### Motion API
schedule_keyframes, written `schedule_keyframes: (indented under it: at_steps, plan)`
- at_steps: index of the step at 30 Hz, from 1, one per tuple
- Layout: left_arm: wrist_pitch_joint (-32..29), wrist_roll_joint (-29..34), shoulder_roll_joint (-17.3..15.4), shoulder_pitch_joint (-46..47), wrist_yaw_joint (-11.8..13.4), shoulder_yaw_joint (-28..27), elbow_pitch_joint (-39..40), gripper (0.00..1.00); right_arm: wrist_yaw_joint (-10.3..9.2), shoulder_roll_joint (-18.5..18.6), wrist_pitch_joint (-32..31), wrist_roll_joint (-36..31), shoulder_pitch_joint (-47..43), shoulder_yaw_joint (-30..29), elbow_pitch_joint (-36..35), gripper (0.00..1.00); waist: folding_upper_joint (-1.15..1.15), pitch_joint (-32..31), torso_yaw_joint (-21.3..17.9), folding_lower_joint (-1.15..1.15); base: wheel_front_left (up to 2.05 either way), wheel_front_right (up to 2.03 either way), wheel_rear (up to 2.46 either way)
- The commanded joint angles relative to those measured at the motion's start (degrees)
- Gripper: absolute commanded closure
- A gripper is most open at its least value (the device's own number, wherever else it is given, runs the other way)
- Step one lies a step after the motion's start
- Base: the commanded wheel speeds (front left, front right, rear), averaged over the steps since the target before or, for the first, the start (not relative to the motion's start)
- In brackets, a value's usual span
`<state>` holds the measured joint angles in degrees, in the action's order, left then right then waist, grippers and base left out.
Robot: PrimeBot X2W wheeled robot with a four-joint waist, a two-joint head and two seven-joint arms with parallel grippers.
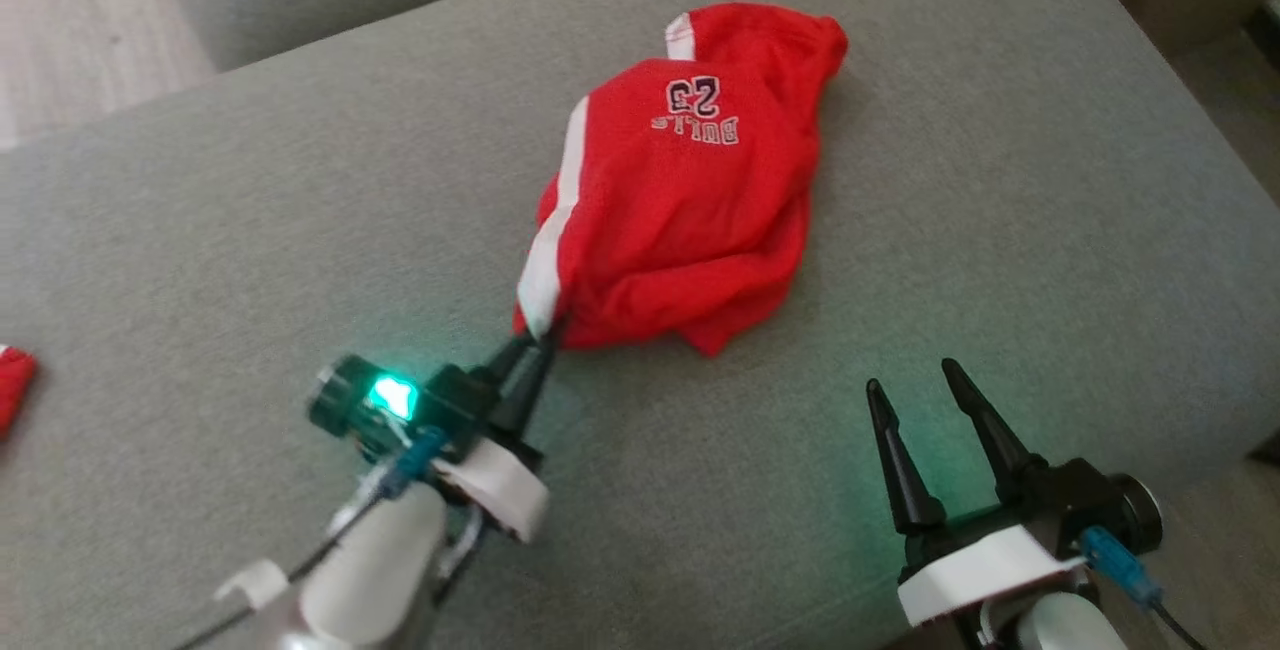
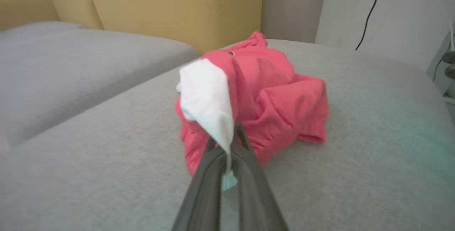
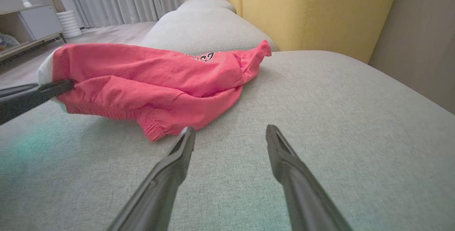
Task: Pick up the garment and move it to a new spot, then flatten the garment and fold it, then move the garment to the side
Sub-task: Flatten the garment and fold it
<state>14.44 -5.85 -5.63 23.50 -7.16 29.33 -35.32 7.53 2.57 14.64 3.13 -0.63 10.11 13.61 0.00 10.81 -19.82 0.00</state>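
Red garment point(image 1: 690, 200) lies crumpled mid sofa cushion point(image 1: 200, 230), print point(image 1: 695, 110) upside down in the head view; the folds hide its outline, so can't tell which edge is which. The left claw point(image 1: 535, 335) is clamped on the white stripe point(image 1: 560, 220) at the heap's 7 o'clock corner, with the pinched end held just between its fingertips point(image 2: 249, 160). The right claw point(image 1: 912, 375) is spread wide and holds nothing, at 5 o'clock of the garment and apart from the fabric; the red scrap point(image 1: 12, 380) at the 9 o'clock frame edge is cut off, can't identify it.
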Motion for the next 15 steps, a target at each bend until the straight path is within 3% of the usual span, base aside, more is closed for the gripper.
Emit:
schedule_keyframes:
  at_steps: [1, 10, 15]
  plan:
    - [0.56, 1.39, -3.4, 4.22, -0.27, -2.21, 3.36, 1.0, -0.04, 0.31, 0.36, 0.64, 1.19, 0.88, -1.68, 0.0, 0.0, -1.44, 1.68, 0.0, 0.0, 0.0, 0.0]
    - [0.56, 6.89, -14.76, 16.29, -0.3, -3.17, 11.43, 1.0, -0.04, 0.31, 0.36, 1.21, 0.09, 0.95, -0.64, 0.0, 0.0, -5.96, 5.18, 0.0, 0.0, 0.0, 0.0]
    - [0.56, 9.61, -16.87, 21.96, -0.31, 0.27, 16.07, 1.0, -0.04, 0.31, 0.36, 1.18, -0.13, 0.83, -0.51, 0.0, 0.0, -6.67, 6.43, 0.0, 0.0, 0.0, 0.0]
